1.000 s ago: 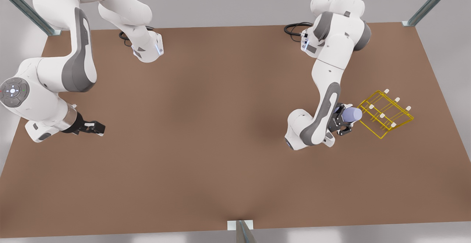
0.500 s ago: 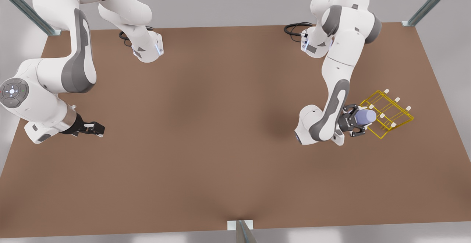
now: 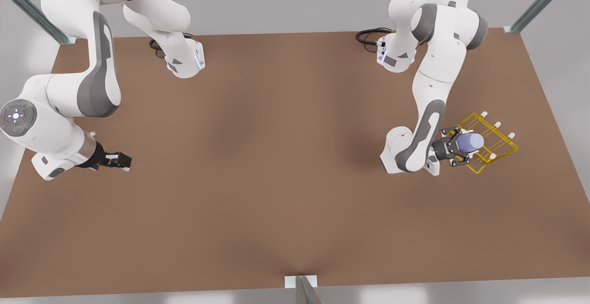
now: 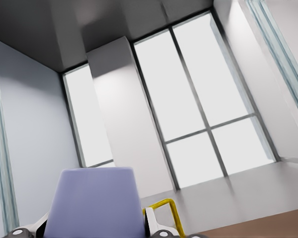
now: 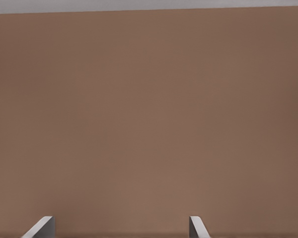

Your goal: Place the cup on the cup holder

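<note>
Two grippers: left gripper (image 3: pixel 458 149) grasps the cup (image 3: pixel 469 142) above the cup holder (image 3: pixel 500 143); right gripper (image 3: pixel 120 160), far off, waits parted

No readable text, label or number anywhere.
</note>
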Robot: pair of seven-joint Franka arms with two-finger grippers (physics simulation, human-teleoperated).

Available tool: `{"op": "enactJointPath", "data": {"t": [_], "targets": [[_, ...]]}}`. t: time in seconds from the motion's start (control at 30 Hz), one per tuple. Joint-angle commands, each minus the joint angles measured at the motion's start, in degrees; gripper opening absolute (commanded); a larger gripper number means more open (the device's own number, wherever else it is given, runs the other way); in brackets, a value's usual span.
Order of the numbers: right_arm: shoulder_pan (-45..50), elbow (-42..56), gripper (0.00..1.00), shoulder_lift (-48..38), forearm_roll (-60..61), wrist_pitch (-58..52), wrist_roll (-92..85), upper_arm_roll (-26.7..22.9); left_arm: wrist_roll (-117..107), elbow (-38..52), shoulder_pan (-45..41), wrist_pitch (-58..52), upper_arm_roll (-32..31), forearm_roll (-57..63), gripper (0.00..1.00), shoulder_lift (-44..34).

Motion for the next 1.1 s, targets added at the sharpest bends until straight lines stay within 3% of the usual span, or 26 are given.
{"op": "enactJointPath", "data": {"t": [0.0, 0.4, 0.67, 1.07], "targets": [[0.07, 0.03, 1.0, -0.07, 0.04, 0.07, -0.42, 0.02, -10.3, -1.28, -0.2, -0.77, -0.09, -0.88, 0.69, -0.71], [-0.46, 0.56, 1.0, 0.02, -0.05, 0.34, -0.42, -0.06, -14.43, -5.85, -0.03, -2.88, -0.45, -3.86, 0.69, -1.77], [-0.81, 0.56, 1.0, 1.51, 0.56, 12.29, -0.68, -0.5, -14.43, -5.94, 1.47, -2.62, -0.27, -1.75, 0.69, -2.47], [-4.59, -1.99, 1.0, 2.48, 0.74, 11.32, -1.47, -0.59, -15.74, -7.35, 2.96, -2.36, -0.27, -0.44, 0.69, -2.03]]}}
